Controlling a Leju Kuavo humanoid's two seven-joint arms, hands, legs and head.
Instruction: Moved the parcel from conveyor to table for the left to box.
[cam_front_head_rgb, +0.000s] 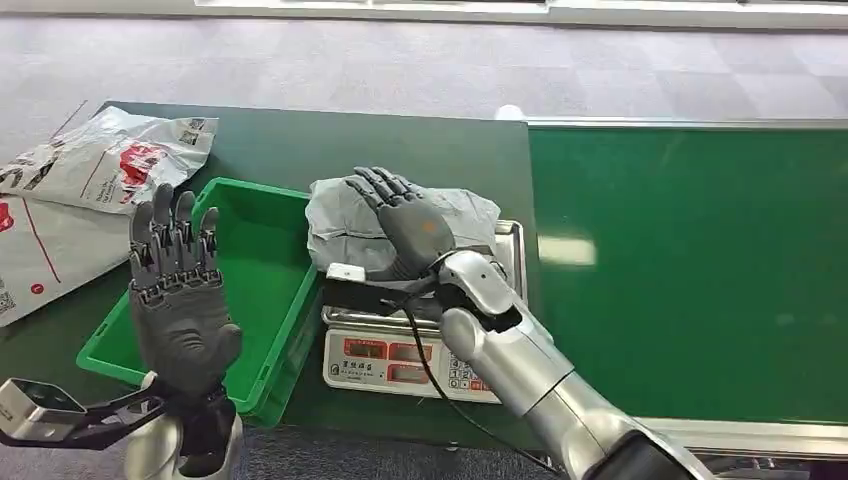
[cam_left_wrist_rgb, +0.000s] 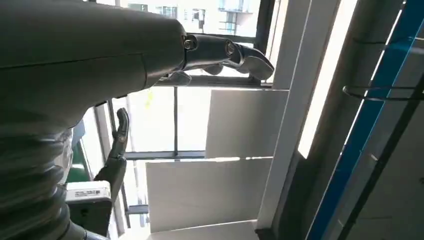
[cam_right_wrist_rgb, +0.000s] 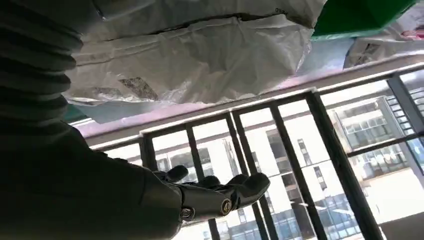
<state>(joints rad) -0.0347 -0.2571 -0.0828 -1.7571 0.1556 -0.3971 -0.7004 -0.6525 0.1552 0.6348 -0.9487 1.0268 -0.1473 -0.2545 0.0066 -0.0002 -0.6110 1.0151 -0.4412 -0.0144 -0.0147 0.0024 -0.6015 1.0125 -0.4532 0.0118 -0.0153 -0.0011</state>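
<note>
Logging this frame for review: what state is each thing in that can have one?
grey parcel: lying on the scale, right hand hovering above it.
scale: on the table, display lit.
green bin: empty, beside the scale.
conveyor: belt bare.
left hand: raised, fingers apart, holding nothing.
right hand: fingers open in the air above the parcel, not gripping.
</note>
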